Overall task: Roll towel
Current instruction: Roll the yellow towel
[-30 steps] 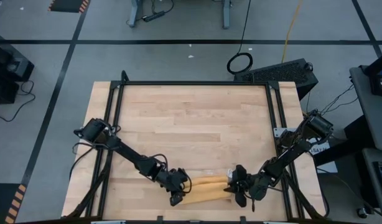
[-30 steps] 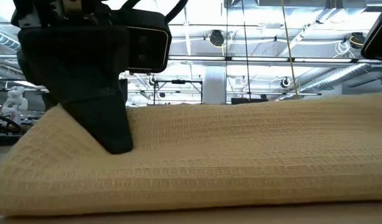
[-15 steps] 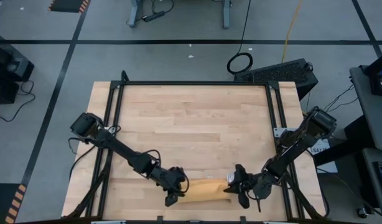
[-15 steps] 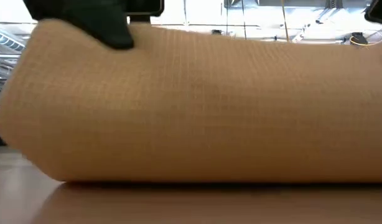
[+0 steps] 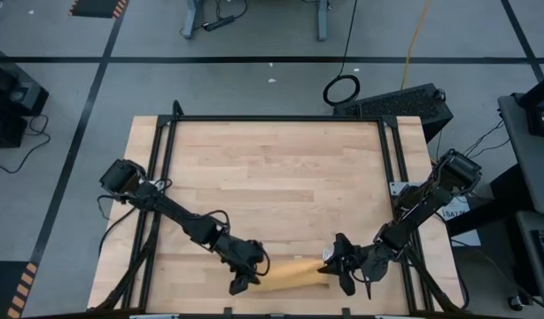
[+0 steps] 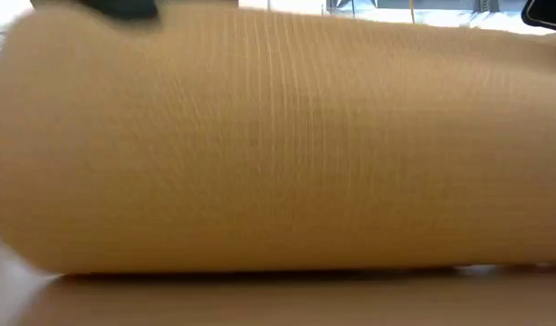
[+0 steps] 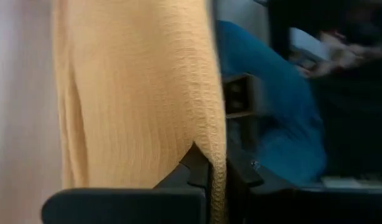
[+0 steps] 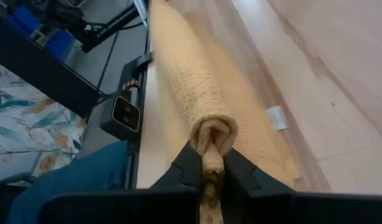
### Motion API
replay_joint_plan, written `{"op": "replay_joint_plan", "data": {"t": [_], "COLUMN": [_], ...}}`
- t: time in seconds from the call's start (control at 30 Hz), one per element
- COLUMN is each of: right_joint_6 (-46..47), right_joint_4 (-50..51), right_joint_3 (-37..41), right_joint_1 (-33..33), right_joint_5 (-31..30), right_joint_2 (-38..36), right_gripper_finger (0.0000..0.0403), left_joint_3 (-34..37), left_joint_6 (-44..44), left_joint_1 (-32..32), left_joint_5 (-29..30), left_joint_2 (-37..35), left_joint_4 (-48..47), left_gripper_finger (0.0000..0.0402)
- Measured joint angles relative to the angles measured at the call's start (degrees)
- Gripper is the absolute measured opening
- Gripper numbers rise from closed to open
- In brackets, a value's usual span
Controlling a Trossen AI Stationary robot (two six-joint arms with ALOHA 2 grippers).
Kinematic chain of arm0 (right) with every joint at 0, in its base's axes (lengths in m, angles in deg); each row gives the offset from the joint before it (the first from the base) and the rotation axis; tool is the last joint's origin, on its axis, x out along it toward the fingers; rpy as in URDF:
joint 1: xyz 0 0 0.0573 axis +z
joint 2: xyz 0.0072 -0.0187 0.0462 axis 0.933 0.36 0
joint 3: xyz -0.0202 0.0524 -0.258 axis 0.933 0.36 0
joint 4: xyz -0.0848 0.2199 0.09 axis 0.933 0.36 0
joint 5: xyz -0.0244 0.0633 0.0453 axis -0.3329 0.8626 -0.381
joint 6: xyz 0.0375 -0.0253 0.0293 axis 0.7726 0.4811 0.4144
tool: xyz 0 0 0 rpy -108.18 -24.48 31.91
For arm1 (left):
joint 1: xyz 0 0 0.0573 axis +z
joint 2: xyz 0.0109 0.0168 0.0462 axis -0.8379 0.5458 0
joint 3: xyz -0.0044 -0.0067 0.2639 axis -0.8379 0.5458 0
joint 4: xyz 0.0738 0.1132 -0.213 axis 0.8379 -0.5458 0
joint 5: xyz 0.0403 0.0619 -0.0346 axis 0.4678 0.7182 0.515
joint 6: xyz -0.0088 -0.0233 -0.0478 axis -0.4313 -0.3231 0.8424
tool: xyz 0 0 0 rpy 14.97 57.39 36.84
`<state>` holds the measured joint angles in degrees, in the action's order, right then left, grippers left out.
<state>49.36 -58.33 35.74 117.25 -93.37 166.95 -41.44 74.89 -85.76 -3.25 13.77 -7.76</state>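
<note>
**Mustard towel rolled at the desk's near edge, both tools pinching its ends**

Mustard-yellow towel (image 5: 288, 274) is held up as a tight roll along the near edge of the wooden desk (image 5: 272, 177), between the two arms. We see it as a short, slightly slanted bar from above; in the low view it fills nearly the whole pic, a ribbed cylinder held up off the wood.

Left tool (image 5: 243, 280) sits at the roll's left end, fingers pressed together w/ a fold of towel edge pinched between them; its wrist cam shows the cloth hanging just past the fingertips (image 7: 200, 165). Right tool (image 5: 336, 266) is at the roll's right end, also clamped on the fabric: its wrist cam shows the rolled end gripped between the two dark fingers (image 8: 190, 163), w/ the roll running away along the desk edge. A small white tag (image 8: 276, 117) lies on the wood beside the towel.

Beyond the desk edge, both wrist views catch someone's blue trouser leg (image 7: 272, 106). Black frame rails (image 5: 166, 177) run along the desk's sides.
</note>
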Motion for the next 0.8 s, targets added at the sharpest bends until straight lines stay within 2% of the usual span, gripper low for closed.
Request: {"op": "replay_joint_plan", "data": {"t": [0.1, 0.5, 0.6, 0.7, 0.8], "right_joint_6": [-1.04, 1.68, 0.05, -0.87, -1.15], "right_joint_4": [0.10, 6.96, 5.68, 2.29, -0.48], "right_joint_3": [-0.07, 0.00, 0.00, 0.02, 0.00], "right_joint_1": [-0.45, -3.81, -4.22, -3.60, -2.91], "right_joint_5": [0.17, 4.15, 6.91, 8.40, 10.43], "right_joint_2": [0.00, 0.02, 0.02, 0.02, 0.02], "right_gripper_finger": [0.0013, 0.0014, 0.0015, 0.0015, 0.0015], "left_joint_3": [-0.15, 0.10, 0.28, 0.28, 0.26], "left_joint_6": [-3.43, -4.32, -3.67, -2.69, -3.09], "left_joint_1": [0.51, 6.51, 7.23, 6.63, 5.99], "left_joint_5": [-3.24, -4.07, -7.60, -12.97, -14.71], "left_joint_2": [0.00, 0.00, 0.05, 0.09, 0.09], "left_joint_4": [0.51, -8.80, -6.96, -0.72, 1.12], "left_gripper_finger": [0.0018, 0.0018, 0.0018, 0.0018, 0.0018]}}
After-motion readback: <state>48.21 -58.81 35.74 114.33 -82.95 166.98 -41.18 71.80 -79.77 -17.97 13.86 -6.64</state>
